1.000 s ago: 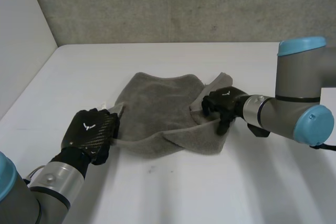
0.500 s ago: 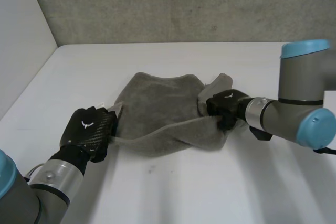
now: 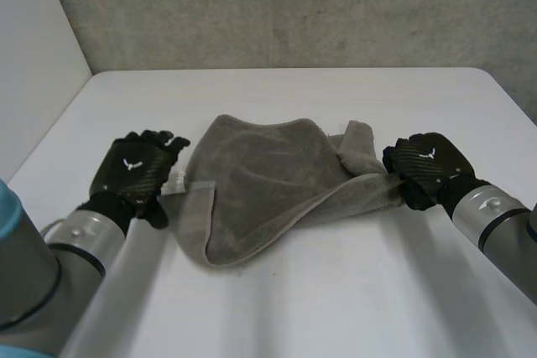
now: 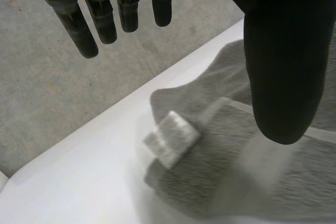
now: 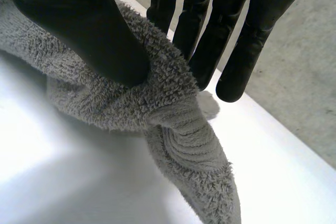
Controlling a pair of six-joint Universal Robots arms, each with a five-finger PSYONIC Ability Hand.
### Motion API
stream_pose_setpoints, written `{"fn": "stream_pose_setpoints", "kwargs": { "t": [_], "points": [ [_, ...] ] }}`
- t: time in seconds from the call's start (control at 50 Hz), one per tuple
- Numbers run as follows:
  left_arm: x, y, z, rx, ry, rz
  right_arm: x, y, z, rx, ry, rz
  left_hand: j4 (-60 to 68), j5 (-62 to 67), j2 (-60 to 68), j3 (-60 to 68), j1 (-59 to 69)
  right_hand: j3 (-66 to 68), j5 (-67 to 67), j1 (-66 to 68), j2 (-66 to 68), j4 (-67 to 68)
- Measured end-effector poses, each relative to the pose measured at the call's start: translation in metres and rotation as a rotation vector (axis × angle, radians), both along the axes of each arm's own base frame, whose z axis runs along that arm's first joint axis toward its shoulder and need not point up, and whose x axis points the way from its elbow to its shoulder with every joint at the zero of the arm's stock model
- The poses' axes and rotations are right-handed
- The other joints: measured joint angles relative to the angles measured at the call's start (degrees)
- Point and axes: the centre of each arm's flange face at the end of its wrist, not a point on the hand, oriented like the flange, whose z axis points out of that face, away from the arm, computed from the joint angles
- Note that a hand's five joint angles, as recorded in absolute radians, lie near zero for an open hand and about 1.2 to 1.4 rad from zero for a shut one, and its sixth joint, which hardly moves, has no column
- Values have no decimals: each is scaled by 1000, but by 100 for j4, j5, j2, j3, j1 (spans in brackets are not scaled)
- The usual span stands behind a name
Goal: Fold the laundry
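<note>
A grey towel lies rumpled in the middle of the white table, its near left part folded over. My left hand hovers beside the towel's left corner with straight fingers and holds nothing. In the left wrist view the left hand hovers over the towel and its white label. My right hand is at the towel's right edge. The right wrist view has the right hand pinching a bunch of the towel between thumb and fingers.
A grey concrete wall runs behind the table's far edge. A white panel stands along the left side. The table's right edge passes near my right arm.
My left hand has let go of the towel's left corner and straightened its fingers. My right hand has shut on the right edge and drawn it to the right, stretching the towel.
</note>
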Motion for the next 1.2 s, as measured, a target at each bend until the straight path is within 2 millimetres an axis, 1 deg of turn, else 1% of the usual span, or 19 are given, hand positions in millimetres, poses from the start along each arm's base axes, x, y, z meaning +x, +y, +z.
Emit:
{"fn": "stream_pose_setpoints", "kwargs": {
  "t": [0.06,0.1,0.12,0.14,0.18,0.28,0.32,0.38,0.46,0.66,0.78,1.0,1.2],
  "points": [
    [4,-9,1,0,7,-13,-1,-2,0,-17,14,-2,44,29,36,36,84,0,0,0,0,0],
    [5,-14,0,6,15,-54,-1,-3,-1,-24,28,-2,339,329,345,332,398,0,0,0,0,0],
    [5,-14,0,6,15,-54,-1,-3,-1,-24,28,-2,339,329,345,332,398,0,0,0,0,0],
    [4,-15,-2,12,20,-102,-1,-3,-3,-22,37,-1,443,434,434,438,485,0,1,0,1,0],
    [2,-15,-3,15,22,-139,-1,-4,-4,-19,41,0,606,597,610,601,656,0,1,0,0,0],
    [-7,-9,-7,7,6,-299,-1,-3,-9,-2,48,3,777,774,776,780,819,0,1,0,0,0],
    [-12,-6,-9,-15,-27,-372,0,-2,-11,6,50,6,799,789,792,797,824,0,1,0,0,0],
    [-15,-7,-12,-50,-82,-422,1,0,-14,16,52,10,879,870,869,874,916,0,3,0,0,0],
    [-19,-11,-19,-94,-176,-463,2,1,-17,26,54,13,1293,1287,1281,1288,1345,0,4,0,1,0],
    [-23,-21,-41,-112,-380,-528,2,2,-21,38,57,14,1426,1414,1417,1418,1463,0,4,0,-4,0],
    [-25,-23,-50,-128,-450,-559,2,2,-23,46,59,16,1419,1396,1413,1415,1452,0,4,0,-4,0],
    [-28,-29,-52,-139,-468,-567,2,2,-29,61,65,19,1460,1453,1453,1455,1491,0,4,0,-4,0],
    [-27,-31,-57,-104,-473,-560,2,2,-30,50,86,25,1559,1550,1551,1558,1602,0,4,0,-4,0]
  ]
}}
